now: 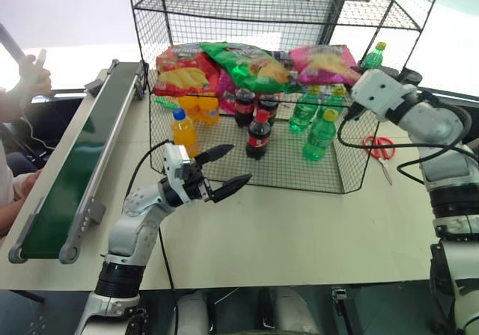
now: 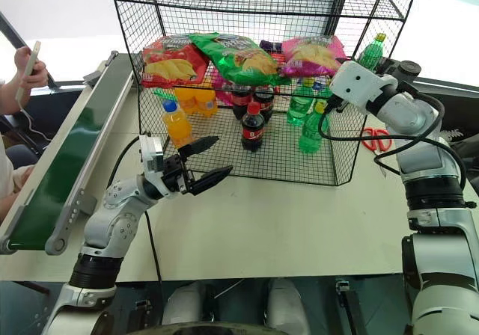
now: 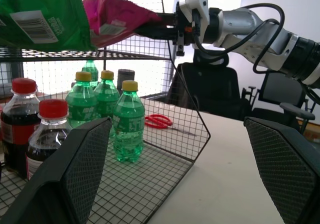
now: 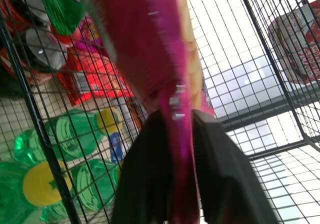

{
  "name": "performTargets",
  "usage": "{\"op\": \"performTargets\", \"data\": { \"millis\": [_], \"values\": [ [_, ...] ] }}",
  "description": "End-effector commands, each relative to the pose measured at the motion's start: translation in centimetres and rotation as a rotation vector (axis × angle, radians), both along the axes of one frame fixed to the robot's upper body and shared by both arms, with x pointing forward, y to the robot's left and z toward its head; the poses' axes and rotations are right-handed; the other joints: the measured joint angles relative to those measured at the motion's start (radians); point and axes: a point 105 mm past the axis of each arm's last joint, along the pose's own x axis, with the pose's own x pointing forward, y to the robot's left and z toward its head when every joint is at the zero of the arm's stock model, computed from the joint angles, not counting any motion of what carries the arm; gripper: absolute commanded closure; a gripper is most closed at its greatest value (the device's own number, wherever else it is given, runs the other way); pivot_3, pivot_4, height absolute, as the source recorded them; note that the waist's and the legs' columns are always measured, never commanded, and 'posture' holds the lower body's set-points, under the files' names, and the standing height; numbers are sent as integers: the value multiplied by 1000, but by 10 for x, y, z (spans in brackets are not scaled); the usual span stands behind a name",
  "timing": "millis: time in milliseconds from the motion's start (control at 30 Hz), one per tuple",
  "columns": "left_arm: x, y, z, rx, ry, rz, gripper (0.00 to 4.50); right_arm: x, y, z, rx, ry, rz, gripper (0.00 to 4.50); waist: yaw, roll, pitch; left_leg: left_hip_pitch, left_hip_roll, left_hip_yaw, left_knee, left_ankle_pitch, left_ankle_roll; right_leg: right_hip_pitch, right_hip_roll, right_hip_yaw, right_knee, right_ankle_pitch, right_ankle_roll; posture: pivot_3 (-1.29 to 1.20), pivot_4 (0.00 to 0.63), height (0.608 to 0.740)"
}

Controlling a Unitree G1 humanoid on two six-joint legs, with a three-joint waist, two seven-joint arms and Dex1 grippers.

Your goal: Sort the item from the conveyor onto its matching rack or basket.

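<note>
While the glossy magenta-pink snack bag rests on the middle shelf of the big black wire rack, its edge is pinched between the two black fingers of the right gripper. That gripper is seen at the right side of the rack, clamped on the bag's crimped seam, and the pink foil runs up from between the fingers.

A shiny green chip bag is laid just beside the pink bag on the same shelf, and a red chip bag is seen past the green one, toward the robot's left. Under them, on the bottom wire tier, green soda bottles with yellow caps, dark cola bottles with red caps and an orange drink bottle with a blue cap are stood upright.

The left gripper is held over the pale table just in front of the rack, with its fingers spread wide apart and nothing between them.

The long dark green conveyor belt in its grey metal frame is placed along the robot's left side of the table, with nothing on it. Red-handled scissors are laid on the table just to the right of the rack. A person's hand is seen beyond the conveyor.
</note>
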Motion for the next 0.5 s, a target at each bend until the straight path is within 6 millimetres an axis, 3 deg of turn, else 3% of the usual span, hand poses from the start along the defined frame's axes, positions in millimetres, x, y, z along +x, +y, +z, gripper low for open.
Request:
{"op": "performTargets", "data": {
  "millis": [33, 133, 167, 367, 500],
  "values": [
    [-7, -3, 8, -14, -42, -13, 0, -13, -3, 26, 112, -7, 53, 1708, 1, 0, 0, 0, 0, 0, 0, 0, 0, 0, 0, 0, 0, 0, 0, 0, 150, 726],
    [-8, -4, 6, -15, -38, -14, 0, -18, 0, 24, 141, 51, 90, 212, 0, 0, 0, 0, 0, 0, 0, 0, 0, 0, 0, 0, 0, 0, 0, 0, 150, 726],
    [-8, -5, 6, -16, -40, -16, 0, -20, 1, 23, 145, 69, 106, 90, 0, 0, 0, 0, 0, 0, 0, 0, 0, 0, 0, 0, 0, 0, 0, 0, 150, 726],
    [-6, -4, 8, -11, -49, -15, 0, -35, 5, 22, 217, 170, 191, 90, 1, 0, 0, 0, 0, 0, 0, -1, 2, 0, 0, 0, 0, 0, 0, 0, 150, 726],
    [-5, -2, 8, 0, -52, -11, 0, -54, 18, 17, 310, 252, 303, 90, 2, 0, 0, 0, 0, -1, 0, -2, 3, 0, 0, -1, 0, 0, 0, 0, 150, 726]
  ]
}}
